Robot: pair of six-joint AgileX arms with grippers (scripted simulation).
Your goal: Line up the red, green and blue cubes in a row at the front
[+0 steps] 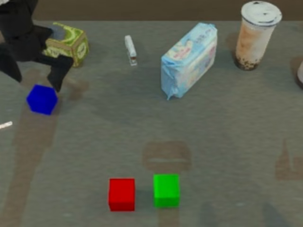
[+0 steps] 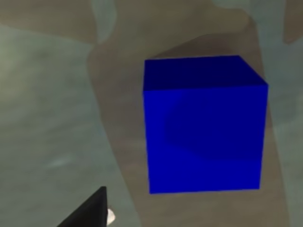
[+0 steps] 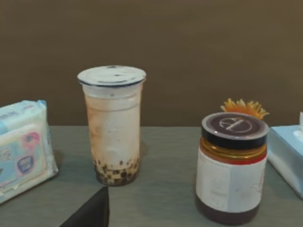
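Left gripper at the table's left rear, dark fingers spread wide, released, hanging just behind the deep blue glossy cube without touching it. Blue cube resting on the grey table near the left edge, turned askew, well apart from the other two. Bright red glossy cube and bright green glossy cube side by side at the front, a narrow gap between them. Behind the left gripper, a green-and-cream patterned tin box. Along the rear: small white stapler, pale blue wipes pack, lidded bubble-tea cup. Right arm parked off to the right, out of the top view; claw state: cannot tell. Right wrist view facing the cup and a dark-lidded jar.
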